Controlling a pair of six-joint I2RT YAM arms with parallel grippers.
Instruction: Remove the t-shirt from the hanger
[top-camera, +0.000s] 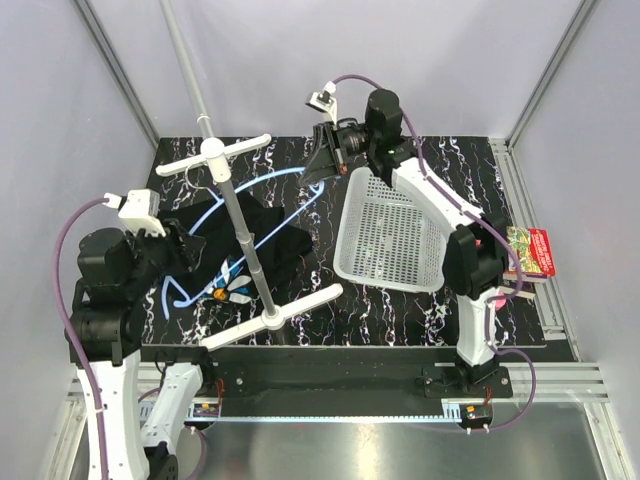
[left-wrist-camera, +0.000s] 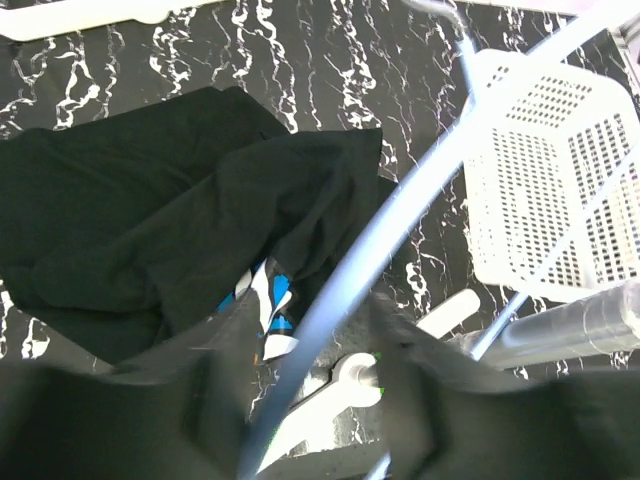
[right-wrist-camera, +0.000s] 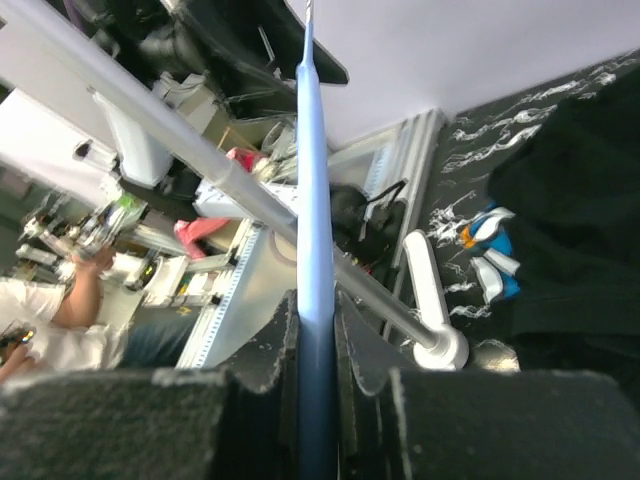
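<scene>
The black t-shirt (top-camera: 262, 245) lies crumpled on the marbled table, its blue-and-white flower print (top-camera: 232, 285) facing up. It also shows in the left wrist view (left-wrist-camera: 150, 220) and the right wrist view (right-wrist-camera: 580, 190). The light-blue hanger (top-camera: 262, 181) is held tilted above it. My right gripper (top-camera: 322, 165) is shut on the hanger's far end (right-wrist-camera: 315, 200). My left gripper (top-camera: 190, 250) is open, and the hanger (left-wrist-camera: 400, 200) passes between its spread fingers (left-wrist-camera: 210, 390). I cannot tell whether the hanger's near end is still inside the cloth.
A white-and-grey pole stand (top-camera: 243, 235) with two crossbars rises over the t-shirt, between the arms. A white perforated basket (top-camera: 390, 235) sits on the right of the table. A red box (top-camera: 530, 250) lies off the table's right edge.
</scene>
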